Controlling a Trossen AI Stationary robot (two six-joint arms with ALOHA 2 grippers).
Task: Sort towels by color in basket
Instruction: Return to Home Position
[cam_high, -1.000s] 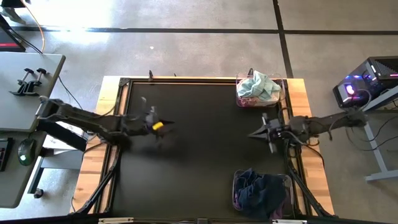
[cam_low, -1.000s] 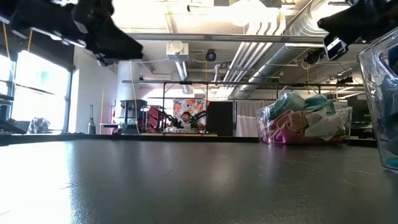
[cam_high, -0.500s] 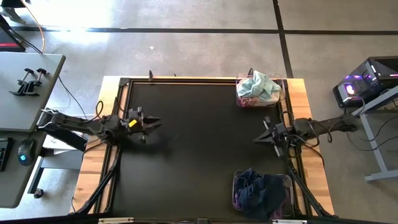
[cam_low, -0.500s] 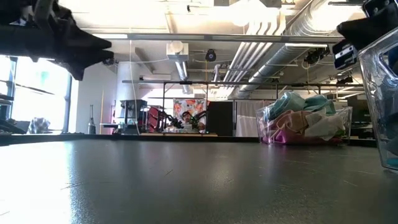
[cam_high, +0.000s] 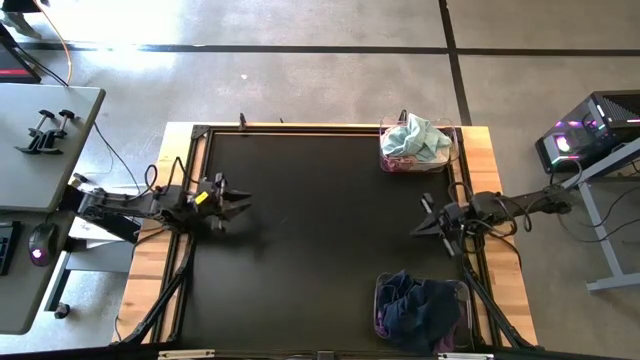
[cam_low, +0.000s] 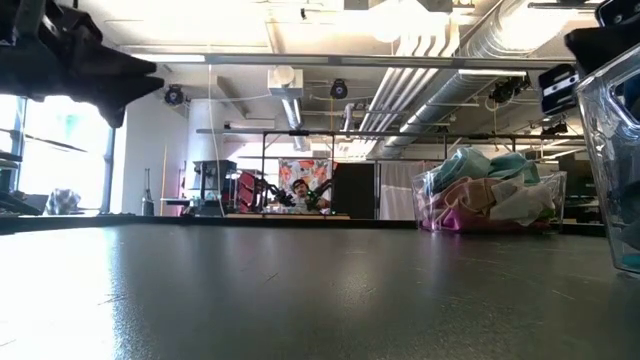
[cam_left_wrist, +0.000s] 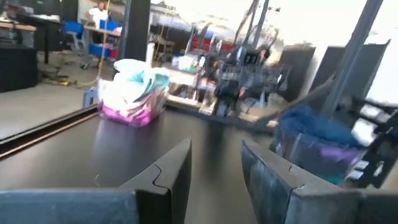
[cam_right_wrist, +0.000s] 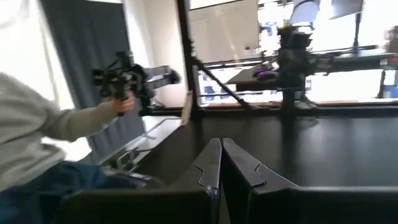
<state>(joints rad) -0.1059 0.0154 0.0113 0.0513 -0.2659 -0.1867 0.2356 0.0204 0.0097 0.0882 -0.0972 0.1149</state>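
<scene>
Light towels (cam_high: 415, 135) fill the far clear bin (cam_high: 384, 163), dark towels (cam_high: 420, 305) the near bin (cam_high: 379, 300). My left claw (cam_high: 243, 199), spread, hangs by the worktop's (cam_high: 320, 250) left edge; my right claw (cam_high: 417, 231), pressed together and seemingly empty, between the bins. I'd retract slowly, clearing both bins.

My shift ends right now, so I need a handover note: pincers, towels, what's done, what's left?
Left pincer: open, empty, above the left side of the mat.
Right pincer: shut, empty, at the mat's right edge, between the bins.
Pale towels (mint, white, pink) sit in the upper-right bin; dark towels (navy, purple) in the lower-right bin.
Done: no loose towel shows on the mat.
Left: likely only parking both arms.
</scene>
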